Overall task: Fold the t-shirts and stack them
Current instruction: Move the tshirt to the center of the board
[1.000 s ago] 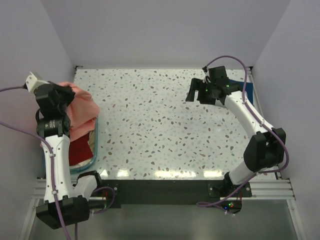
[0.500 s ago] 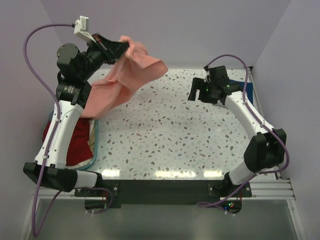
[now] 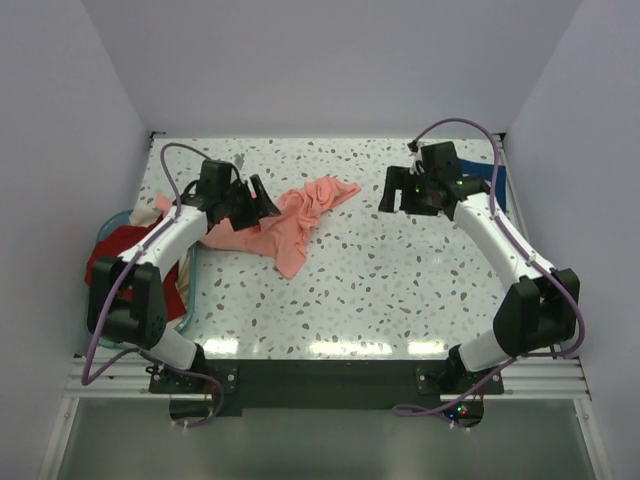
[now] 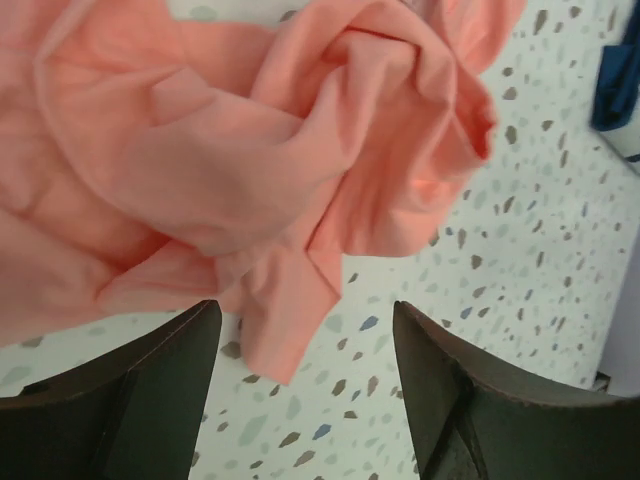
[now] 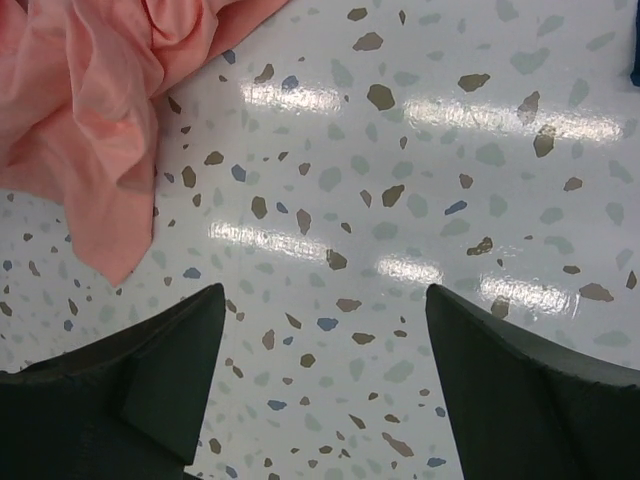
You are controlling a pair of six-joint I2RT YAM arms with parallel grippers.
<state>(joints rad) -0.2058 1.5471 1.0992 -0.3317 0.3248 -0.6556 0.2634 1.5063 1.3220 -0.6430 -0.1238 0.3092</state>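
From above, the salmon-pink t-shirt [image 3: 285,225], lifted high a moment ago, is now seen dropped in a crumpled heap on the table [image 3: 400,280], left of centre. In the left wrist view, the left gripper [image 4: 305,330] is shown released and spread wide, with the cloth lying loose below it. In the right wrist view, the right gripper [image 5: 325,320] is held wide and empty beside the shirt's edge, so flattening is judged to be next.

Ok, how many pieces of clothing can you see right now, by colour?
Salmon-pink shirt: 1, loose on the table
Dark red cloth: 1, in the basket
Cream cloth: 1, only an edge shows
Navy cloth: 1, at the far right, mostly hidden
Total: 4
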